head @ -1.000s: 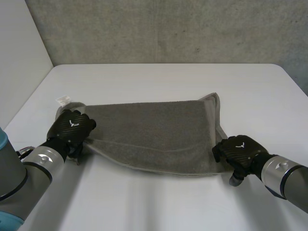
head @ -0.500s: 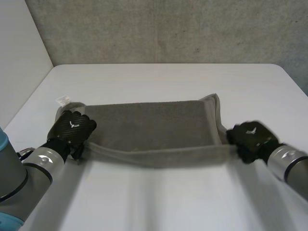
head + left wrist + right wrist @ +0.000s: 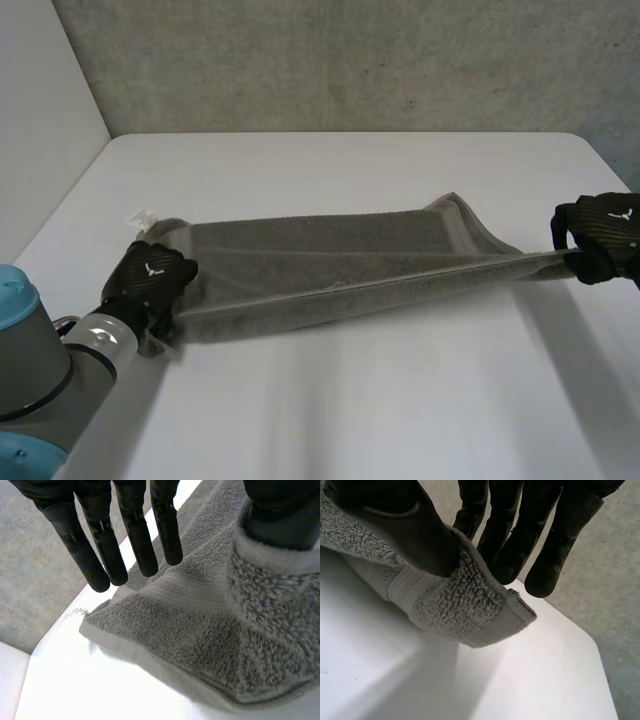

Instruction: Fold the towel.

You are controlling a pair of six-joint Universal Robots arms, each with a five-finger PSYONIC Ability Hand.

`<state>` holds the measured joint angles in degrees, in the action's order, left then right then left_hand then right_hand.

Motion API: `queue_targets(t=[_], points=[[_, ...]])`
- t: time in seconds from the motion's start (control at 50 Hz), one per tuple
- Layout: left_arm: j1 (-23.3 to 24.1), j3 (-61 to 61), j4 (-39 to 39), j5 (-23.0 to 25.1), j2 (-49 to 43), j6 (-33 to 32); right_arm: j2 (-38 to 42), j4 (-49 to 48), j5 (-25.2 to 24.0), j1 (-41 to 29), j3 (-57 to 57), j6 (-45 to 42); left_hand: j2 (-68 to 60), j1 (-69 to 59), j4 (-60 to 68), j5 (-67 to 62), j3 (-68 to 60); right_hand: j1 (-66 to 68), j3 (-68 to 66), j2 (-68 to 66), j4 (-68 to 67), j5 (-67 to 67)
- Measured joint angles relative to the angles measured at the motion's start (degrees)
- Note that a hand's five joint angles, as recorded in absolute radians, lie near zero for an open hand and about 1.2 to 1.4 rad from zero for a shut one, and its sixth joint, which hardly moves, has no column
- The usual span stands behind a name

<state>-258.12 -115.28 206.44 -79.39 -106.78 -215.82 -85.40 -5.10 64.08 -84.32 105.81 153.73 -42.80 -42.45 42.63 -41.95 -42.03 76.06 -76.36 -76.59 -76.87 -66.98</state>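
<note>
I am pinching the right corner of the grey terry towel (image 3: 330, 265) between the thumb and fingers of my right hand (image 3: 600, 235), holding it above the white tabletop (image 3: 350, 400). My left hand (image 3: 150, 282) is pressing its thumb into the towel's left end, fingers straight and off the cloth.
</note>
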Motion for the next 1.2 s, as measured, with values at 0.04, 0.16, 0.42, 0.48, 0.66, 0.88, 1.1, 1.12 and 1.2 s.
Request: queue_targets(t=[0.04,0.16,0.42,0.48,0.66,0.88,1.1,1.12,1.2], points=[[-0.13,-0.1,-0.08,-0.61,0.34,-0.08,-0.36,-0.09,0.15,0.11,-0.07,-0.03,-0.95,-1.07,1.07,-1.52,-1.34,0.0,-0.09,0.0,0.0,0.0],[-0.59,-0.39,-0.61,-1.76,4.59,-0.34,-2.49,0.13,0.13,0.59,-0.81,0.01,-32.42,-33.28,33.53,-32.87,-33.57,0.0,-0.13,0.0,0.0,0.0],[-2.01,-0.07,-1.23,-1.06,25.13,0.0,-10.55,7.88,-2.3,1.52,-6.44,-0.06,-44.31,-40.87,44.66,-43.36,-46.38,0.01,-0.33,0.0,0.0,0.0],[-2.38,0.15,-1.82,-0.79,28.03,0.06,-11.63,10.67,-3.56,2.05,-8.31,-0.32,-44.31,-40.87,44.66,-43.36,-46.38,0.01,-0.51,0.0,0.0,0.0],[-3.58,1.45,-6.14,3.97,29.1,0.31,-11.82,19.83,-5.9,3.95,-13.52,-5.22,-44.31,-40.87,44.66,-43.37,-46.4,0.01,-0.57,0.0,0.0,-0.01],[-4.11,4.44,-7.39,5.99,14.26,0.09,1.64,24.64,-4.47,0.45,-18.35,-12.15,-44.31,-40.88,44.66,-43.37,-46.45,0.02,-0.57,0.0,0.0,-0.19],[-3.18,14.98,-8.89,4.05,-1.08,-0.3,17.92,25.67,0.6,-5.88,-26.99,-12.67,-44.31,-40.88,44.66,-43.37,-46.5,0.16,-0.57,0.0,0.0,-0.2],[-2.99,16.53,-9.35,3.85,-2.75,-0.43,19.35,25.59,1.23,-6.6,-27.98,-12.58,-44.31,-40.88,44.66,-43.37,-46.51,0.16,-0.57,0.0,0.0,-0.26],[-2.36,21.17,-10.67,3.33,-7.7,-1.12,23.93,25.33,3.12,-8.88,-31.41,-12.27,-44.31,-40.88,44.66,-43.37,-46.53,0.16,-0.57,0.0,0.0,-0.33]])
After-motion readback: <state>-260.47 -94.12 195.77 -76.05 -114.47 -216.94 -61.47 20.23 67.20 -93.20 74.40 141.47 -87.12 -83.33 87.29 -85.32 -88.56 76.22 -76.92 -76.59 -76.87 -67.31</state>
